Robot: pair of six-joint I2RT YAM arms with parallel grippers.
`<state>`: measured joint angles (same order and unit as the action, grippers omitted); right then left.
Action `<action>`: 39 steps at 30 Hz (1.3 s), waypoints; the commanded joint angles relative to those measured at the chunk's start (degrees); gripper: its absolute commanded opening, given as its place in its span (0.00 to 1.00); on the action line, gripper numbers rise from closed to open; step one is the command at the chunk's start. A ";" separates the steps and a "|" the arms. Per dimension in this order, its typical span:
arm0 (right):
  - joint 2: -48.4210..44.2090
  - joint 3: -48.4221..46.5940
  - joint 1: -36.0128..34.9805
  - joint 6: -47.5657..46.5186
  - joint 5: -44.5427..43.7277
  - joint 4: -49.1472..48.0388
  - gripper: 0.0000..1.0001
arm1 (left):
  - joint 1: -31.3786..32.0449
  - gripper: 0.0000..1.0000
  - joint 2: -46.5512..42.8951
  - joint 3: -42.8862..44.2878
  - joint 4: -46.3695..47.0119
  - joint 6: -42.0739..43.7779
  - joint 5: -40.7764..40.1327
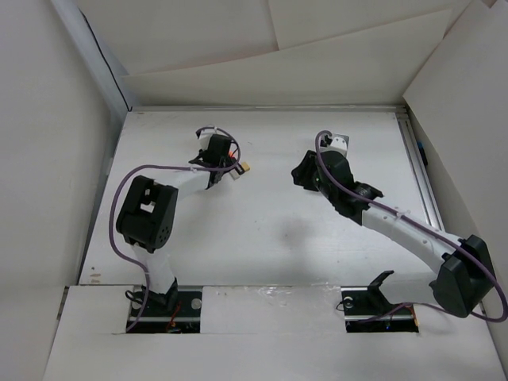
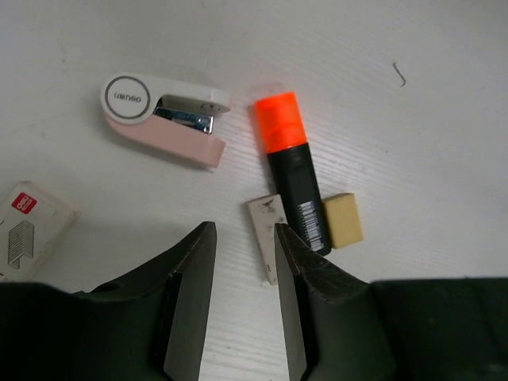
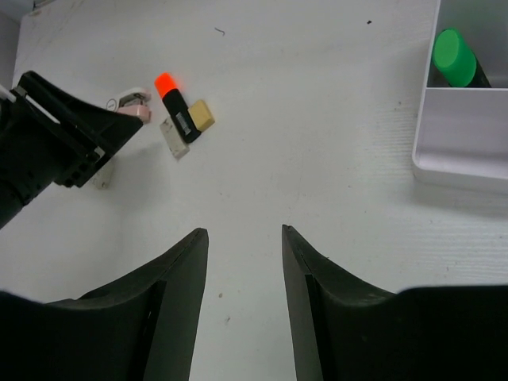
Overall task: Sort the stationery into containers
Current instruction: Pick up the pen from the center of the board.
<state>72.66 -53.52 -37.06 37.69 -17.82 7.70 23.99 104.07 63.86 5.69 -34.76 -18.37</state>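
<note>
Here, the left gripper [image 2: 244, 238] hovers narrowly parted and empty. At its one o'clock lies an orange-capped marker [image 2: 292, 171], between a white eraser [image 2: 266, 230] and a beige eraser [image 2: 344, 220]. The right gripper [image 3: 244, 238], half open, holds nothing; at its two o'clock a white container [image 3: 464, 151] holds a green marker [image 3: 456, 59].

Lab rig: white table [image 1: 262, 238] w/ board walls [image 1: 317, 71].

Light from above leaves the white table [image 1: 262, 238] bright in the overhead view but dim and grey in both wrist views, with only soft, pale shadows beneath the arms. At the left wrist, the orange marker [image 2: 279, 121] has a cap that glows close to overexposed. The left tool [image 2: 244, 238] and right tool [image 3: 244, 234] loom dark and slightly soft in the foreground. The overhead view is grainy.
</note>
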 commanded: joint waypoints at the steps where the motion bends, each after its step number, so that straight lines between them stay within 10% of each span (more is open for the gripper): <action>1: -1.99 -0.10 0.23 -0.78 2.61 -2.17 0.48 | -0.08 0.32 1.39 3.64 0.28 0.57 -0.26; 39: -3.05 0.96 1.81 -0.78 5.26 -3.75 0.51 | 3.17 0.33 17.92 19.99 -7.71 3.83 -7.12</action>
<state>71.37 -52.69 -35.62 37.69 -12.78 6.85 26.68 121.03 81.73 0.12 -31.79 -23.92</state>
